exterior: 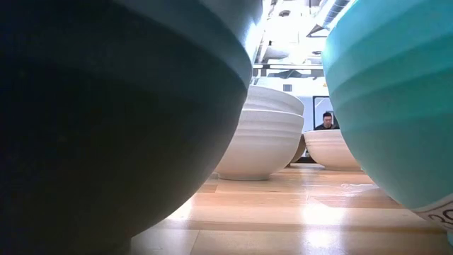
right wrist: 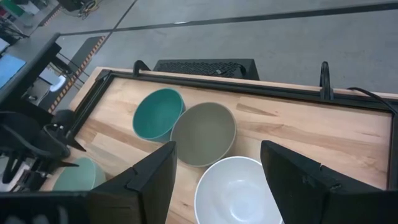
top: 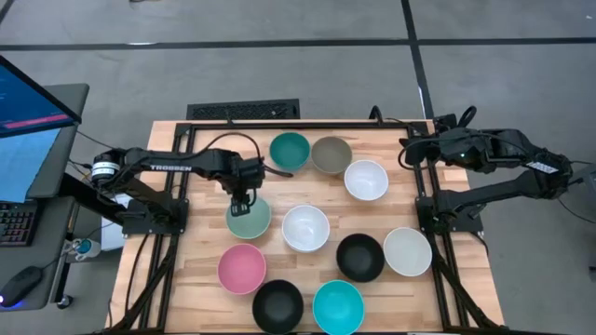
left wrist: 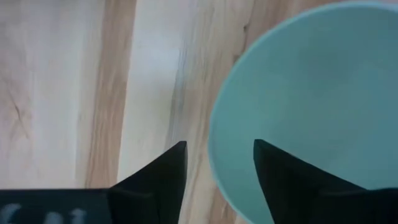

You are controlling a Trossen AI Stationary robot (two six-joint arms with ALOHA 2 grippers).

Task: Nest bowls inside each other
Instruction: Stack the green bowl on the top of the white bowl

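Left gripper [top: 244, 202] was held low over the rim of the sage green bowl [top: 249, 220], its fingers [left wrist: 163, 177] parted, one set outside the rim and one inside; whether the rim was touched could not be told. Just beside that bowl a white bowl [top: 305, 228] was seen, and near them a pink bowl [top: 242, 268], two black bowls [top: 277, 304] and a cyan bowl [top: 338, 306]. Toward the far edge of the table [top: 177, 270], a teal bowl [right wrist: 158, 112] and a grey bowl [right wrist: 204, 133] were placed touching. The right gripper [right wrist: 217, 171] was held spread apart above that far side, grasping nothing.
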